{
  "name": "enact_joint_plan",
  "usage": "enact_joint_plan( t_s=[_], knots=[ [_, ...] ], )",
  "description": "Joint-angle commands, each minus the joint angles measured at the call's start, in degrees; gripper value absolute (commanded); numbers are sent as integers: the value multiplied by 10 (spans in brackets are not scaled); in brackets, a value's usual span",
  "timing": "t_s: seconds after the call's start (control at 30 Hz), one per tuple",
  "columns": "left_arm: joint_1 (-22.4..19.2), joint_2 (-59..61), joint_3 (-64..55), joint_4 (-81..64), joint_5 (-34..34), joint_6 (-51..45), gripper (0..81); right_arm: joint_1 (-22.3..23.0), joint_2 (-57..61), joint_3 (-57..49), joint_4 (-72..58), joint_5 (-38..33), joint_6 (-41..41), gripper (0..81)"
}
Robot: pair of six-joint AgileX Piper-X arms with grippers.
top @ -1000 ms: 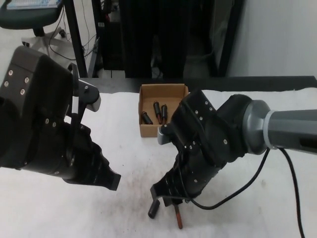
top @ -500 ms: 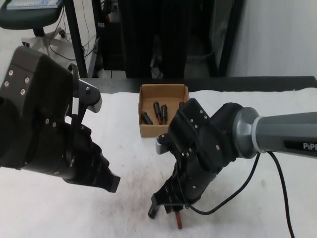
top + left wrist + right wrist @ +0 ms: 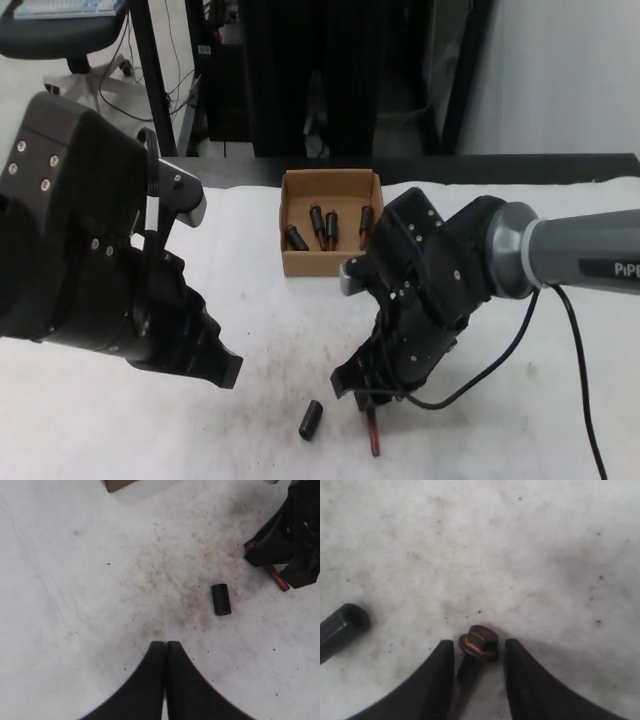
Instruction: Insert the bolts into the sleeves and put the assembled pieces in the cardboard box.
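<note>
A copper-coloured bolt (image 3: pixel 479 643) lies on the white bench cover, its head between the tips of my right gripper (image 3: pixel 479 655). That gripper is open, with a narrow gap on each side of the head. From above, the bolt (image 3: pixel 373 434) sticks out from under the right gripper (image 3: pixel 357 385). A black sleeve (image 3: pixel 311 420) lies loose just beside it, also seen as the sleeve (image 3: pixel 220 599) and the sleeve (image 3: pixel 340 627). My left gripper (image 3: pixel 165 647) hovers shut and empty, short of the sleeve. The cardboard box (image 3: pixel 296 262) stands farther back.
Several dark assembled pieces (image 3: pixel 324 226) lie inside the box. The white cover (image 3: pixel 250 300) is stained brown around the sleeve. The bulky left arm (image 3: pixel 90 250) fills the bench's left side. A cable (image 3: pixel 580 360) trails from the right arm.
The right gripper has shifted to the right, away from the sleeve, and the bolt has moved slightly right with it. The left arm has not moved.
</note>
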State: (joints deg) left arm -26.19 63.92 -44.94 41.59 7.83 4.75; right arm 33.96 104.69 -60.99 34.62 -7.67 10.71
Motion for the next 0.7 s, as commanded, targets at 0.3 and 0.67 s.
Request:
enact_joint_plan(
  t_s=[0.3, 0.67],
  knots=[
    [0, -5, -2, -20, 5, 2, 2, -10, 3, 1, -8, -17, -4, 330],
    [0, -5, -2, -20, 5, 2, 2, 3, 3, 1, 30, -17, -49, 8]
  ],
)
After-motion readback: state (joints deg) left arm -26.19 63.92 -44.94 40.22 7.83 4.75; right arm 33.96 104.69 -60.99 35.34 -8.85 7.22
